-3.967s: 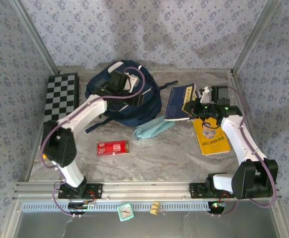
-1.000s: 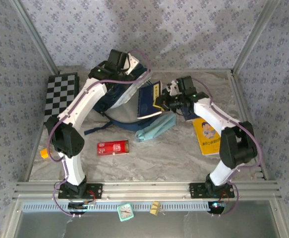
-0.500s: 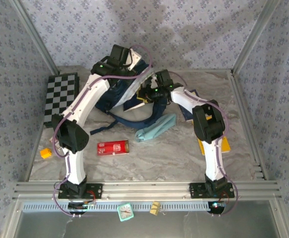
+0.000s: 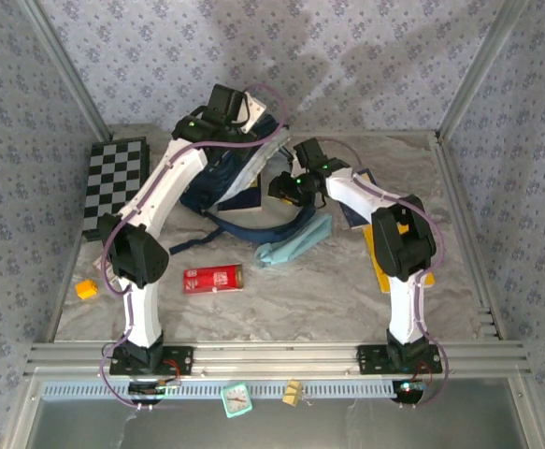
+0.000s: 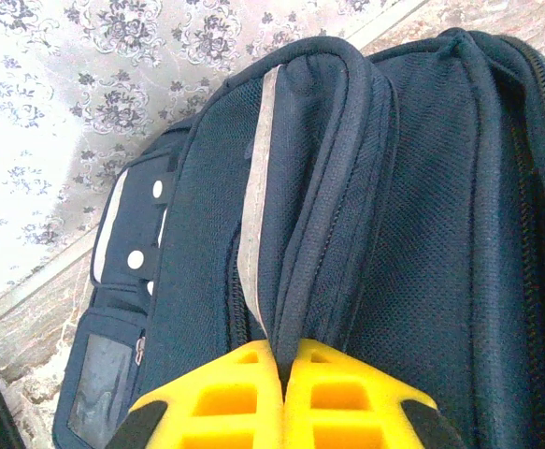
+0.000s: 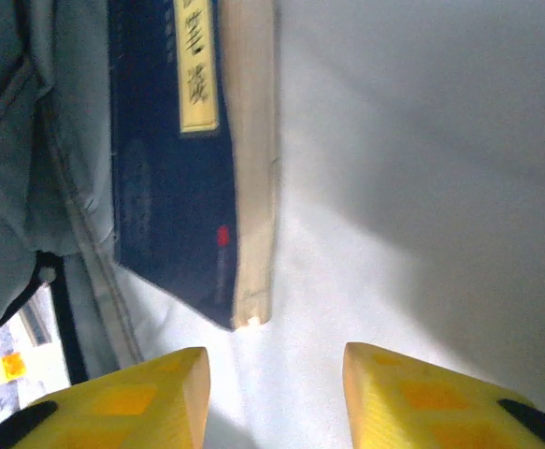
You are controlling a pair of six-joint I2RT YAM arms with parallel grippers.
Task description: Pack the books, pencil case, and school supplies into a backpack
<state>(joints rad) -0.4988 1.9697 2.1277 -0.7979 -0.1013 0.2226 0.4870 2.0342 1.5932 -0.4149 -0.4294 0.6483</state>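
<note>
The navy backpack (image 4: 218, 192) lies at the back of the table, and its top is lifted. My left gripper (image 4: 238, 120) is shut on a fold of the backpack's rim (image 5: 295, 281). My right gripper (image 4: 279, 187) stands open at the backpack's mouth. A navy book (image 6: 164, 178) with a yellow label lies just beyond my right gripper (image 6: 274, 374), against the pale lining and free of the fingers. Another navy book (image 4: 351, 215) and the yellow book (image 4: 378, 254) lie partly under the right arm. On the table in front lie the teal pencil case (image 4: 295, 241), the red box (image 4: 212, 278) and the orange block (image 4: 86, 289).
A chequered board (image 4: 115, 185) lies at the far left. Dark backpack straps (image 4: 193, 241) trail towards the red box. Metal posts and patterned walls close in the back and sides. A small clock (image 4: 236, 399) sits below the near rail.
My right gripper has carried the navy book into the backpack's mouth, opened and let it go. My left gripper has kept its hold on the backpack's rim.
</note>
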